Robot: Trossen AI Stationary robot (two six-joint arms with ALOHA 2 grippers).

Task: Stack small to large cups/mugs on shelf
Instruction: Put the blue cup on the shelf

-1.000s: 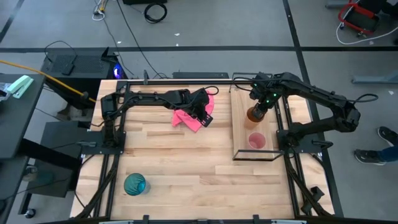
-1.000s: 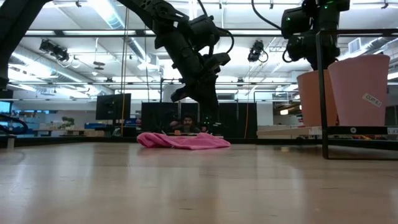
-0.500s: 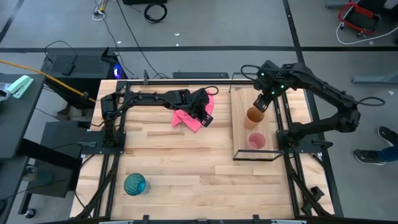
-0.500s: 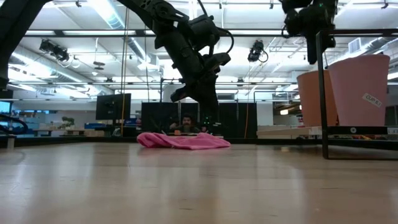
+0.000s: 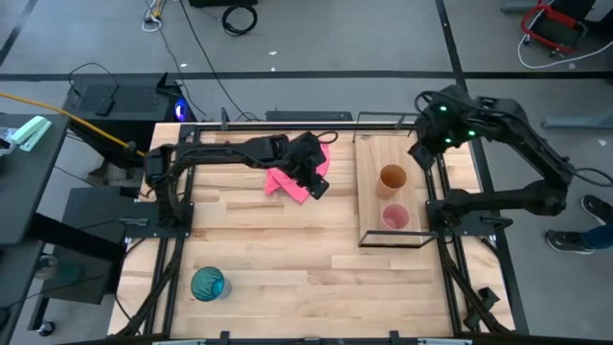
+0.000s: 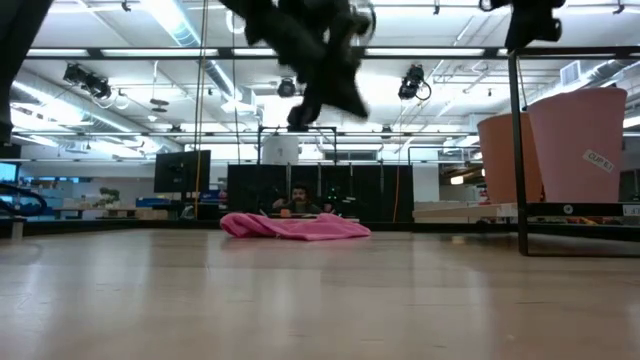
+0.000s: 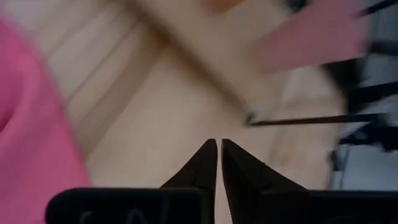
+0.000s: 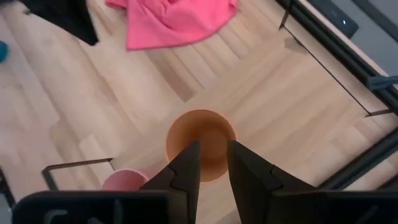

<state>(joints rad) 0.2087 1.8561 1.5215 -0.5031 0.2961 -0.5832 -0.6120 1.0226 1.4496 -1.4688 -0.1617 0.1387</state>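
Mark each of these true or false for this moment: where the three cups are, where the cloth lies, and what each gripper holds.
1. The orange cup and pink cup stand side by side on the shelf. True.
2. The teal cup is on the shelf. False: it stands on the table, near the front left.
3. The right gripper grips the orange cup. False: it is above it, empty.
4. The pink cloth lies on the table by the left gripper. True.
5. The left gripper holds the cloth. False: its fingers are nearly together, empty.
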